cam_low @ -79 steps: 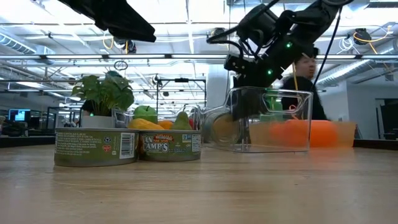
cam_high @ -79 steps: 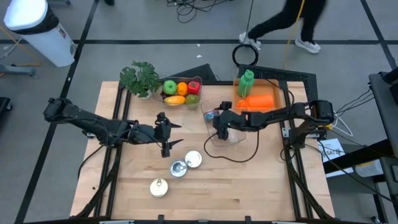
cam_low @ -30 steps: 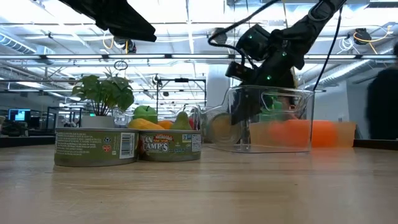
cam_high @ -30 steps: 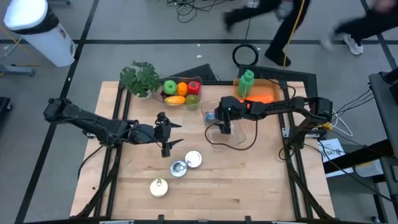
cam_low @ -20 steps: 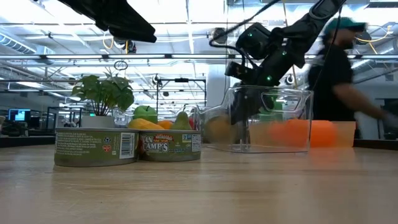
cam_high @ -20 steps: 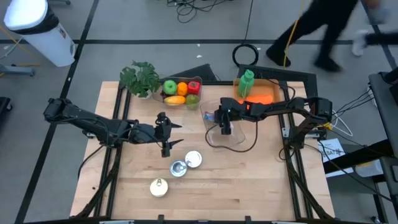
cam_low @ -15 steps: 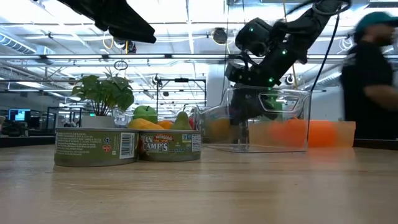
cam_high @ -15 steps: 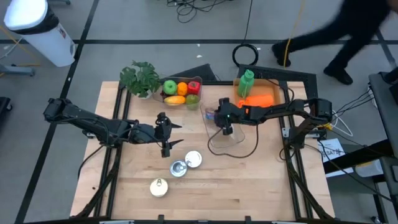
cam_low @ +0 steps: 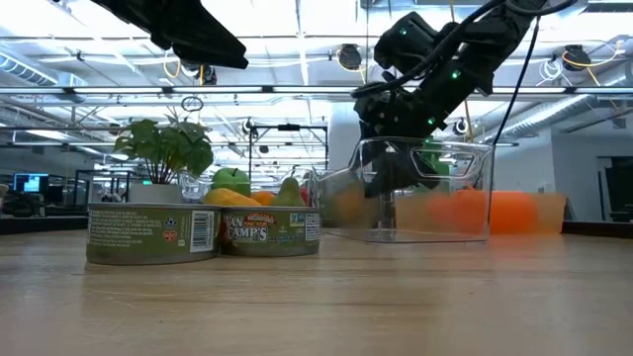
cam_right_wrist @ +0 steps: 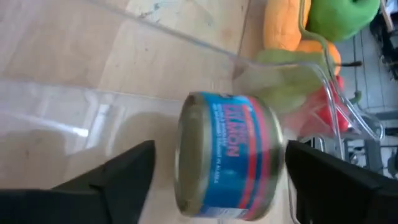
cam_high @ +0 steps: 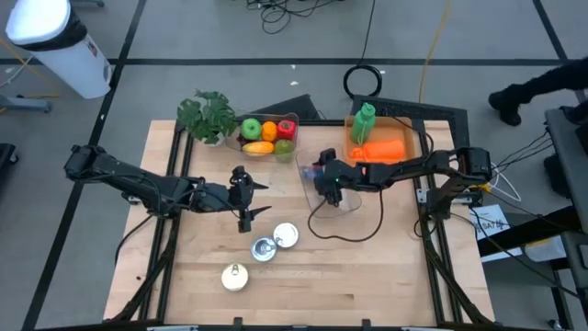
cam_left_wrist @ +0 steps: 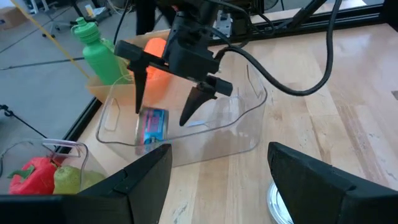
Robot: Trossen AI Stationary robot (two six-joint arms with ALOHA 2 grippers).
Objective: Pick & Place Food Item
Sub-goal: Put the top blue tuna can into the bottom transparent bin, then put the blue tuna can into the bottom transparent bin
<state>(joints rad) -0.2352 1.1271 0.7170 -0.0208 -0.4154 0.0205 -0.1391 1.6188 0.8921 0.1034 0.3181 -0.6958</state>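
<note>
Blue-labelled can (cam_right_wrist: 230,154) on its side inside clear bin (cam_left_wrist: 239,127), beneath open right gripper (cam_left_wrist: 163,107).

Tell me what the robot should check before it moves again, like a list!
1. Blue can inside the clear bin: ok, lying on its side.
2. Right gripper let go: ok, fingers open above the can.
3. Left gripper out of the way: ok, open, hovering apart from the bin.
4. Three tins waiting on the table: ok.
5. Bin sitting flat: ok.
</note>
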